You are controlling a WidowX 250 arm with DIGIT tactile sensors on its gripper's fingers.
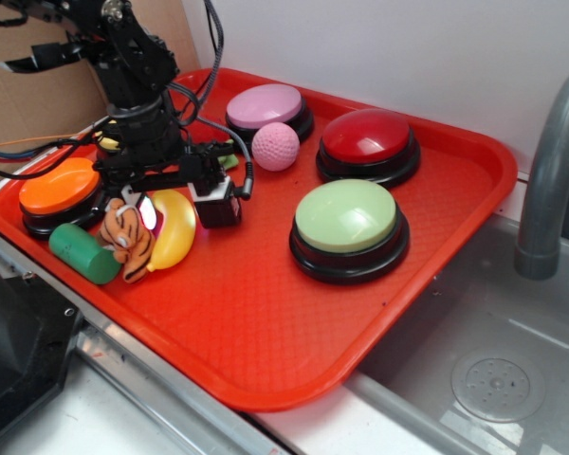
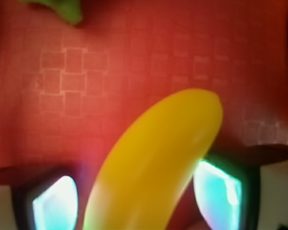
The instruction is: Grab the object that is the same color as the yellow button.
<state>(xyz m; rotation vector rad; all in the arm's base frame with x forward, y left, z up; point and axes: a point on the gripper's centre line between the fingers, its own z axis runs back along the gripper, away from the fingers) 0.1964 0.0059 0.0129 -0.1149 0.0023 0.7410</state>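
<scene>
The object, a glossy yellow toy banana (image 1: pixel 174 242), lies on the red tray (image 1: pixel 266 332) at its left side, next to the orange striped plush tiger (image 1: pixel 125 239). My gripper (image 1: pixel 182 216) is down over the banana, one finger on each side. In the wrist view the banana (image 2: pixel 158 158) runs up between the two lit pads (image 2: pixel 55 203). The right pad is at its edge, while a strip of tray shows on the left. The gripper (image 2: pixel 137 201) is open. The yellow button is hidden, possibly behind the arm.
An orange button (image 1: pixel 59 188), a lilac button (image 1: pixel 266 106), a red button (image 1: pixel 368 140) and a pale green button (image 1: pixel 346 223) stand on the tray. A pink ball (image 1: pixel 275 145) and a green cylinder (image 1: pixel 83 252) lie there too. A sink with a grey faucet (image 1: pixel 550 171) is at the right.
</scene>
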